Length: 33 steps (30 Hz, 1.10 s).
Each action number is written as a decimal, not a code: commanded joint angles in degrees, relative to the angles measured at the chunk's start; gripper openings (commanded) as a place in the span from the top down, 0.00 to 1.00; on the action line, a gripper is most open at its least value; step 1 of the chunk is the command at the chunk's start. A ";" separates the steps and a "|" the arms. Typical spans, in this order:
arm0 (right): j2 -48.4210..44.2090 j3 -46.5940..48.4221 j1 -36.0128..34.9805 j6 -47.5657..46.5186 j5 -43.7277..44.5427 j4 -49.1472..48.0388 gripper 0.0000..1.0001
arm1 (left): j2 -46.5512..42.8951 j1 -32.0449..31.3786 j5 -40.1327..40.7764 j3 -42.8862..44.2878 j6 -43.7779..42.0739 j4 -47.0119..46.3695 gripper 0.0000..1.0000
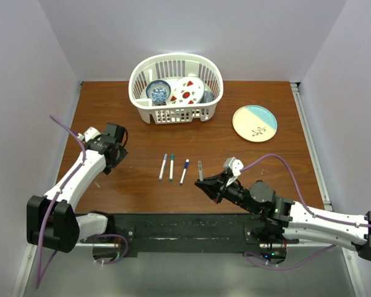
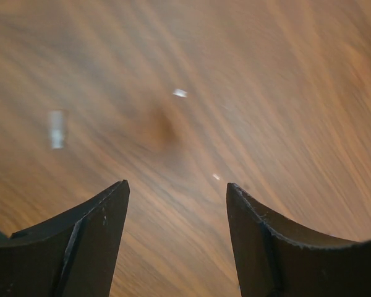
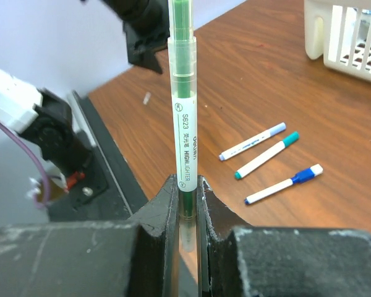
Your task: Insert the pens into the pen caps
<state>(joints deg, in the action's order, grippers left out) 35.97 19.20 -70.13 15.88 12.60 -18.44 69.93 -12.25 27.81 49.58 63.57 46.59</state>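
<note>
The left arm is reaching from its base at the near-left corner up and away across the counter, and its wrist is ending over the left part of the wood. The left jaws are standing wide apart, gripping nothing and hanging over bare wood. A small pale thing is lying on the counter beyond them, too blurred to name.

Toward the middle, three pens are lying side by side on the counter, near one another but not touching. Their long axes are running near to far with a slight lean to the right. Their coloured ends, light blue, teal and darker blue, are pointing toward the white basket at the far side.

Just right of them, the right jaws are clamping narrowly on one end of a green highlighter pen. Its labelled barrel is standing upright from the jaw tips, crosswise to the jaws, and its free end is pointing up. The right arm is stretching low from the near-right corner leftward toward the counter's middle, with a purple cable arching over it
</note>
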 commanded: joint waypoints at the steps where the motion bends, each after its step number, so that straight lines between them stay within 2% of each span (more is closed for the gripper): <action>1: -1.78 0.40 -0.18 7.85 4.71 0.94 1.00 | 0.91 3.89 6.64 -2.47 9.89 5.27 0.31; 9: 1.03 3.82 -0.10 8.20 5.42 7.09 1.00 | 3.19 9.52 8.40 -6.43 14.82 6.85 0.31; 15: 2.53 4.53 -0.10 7.94 4.63 9.38 1.00 | 1.87 12.25 9.10 -11.61 15.44 -0.09 0.31; 19: 2.53 4.97 -0.01 7.85 4.01 11.84 1.00 | 3.54 15.93 8.40 -11.62 12.12 -5.79 0.30; 22: 2.53 4.97 -0.01 7.15 1.65 11.49 1.00 | 6.00 17.17 6.82 -10.56 11.32 -6.68 0.30; 29: 2.53 4.70 -0.01 7.24 -2.05 11.58 1.00 | 12.15 19.01 3.83 -11.26 11.22 -7.65 0.39; 33: 0.78 4.53 -0.01 7.06 -1.00 11.84 1.00 | 13.13 19.98 4.53 -11.79 11.31 -7.65 0.51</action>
<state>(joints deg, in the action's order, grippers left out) 38.37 21.65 -70.08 23.00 11.77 -6.52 80.68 6.42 32.60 38.89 75.44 38.98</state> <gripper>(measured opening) 0.111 0.542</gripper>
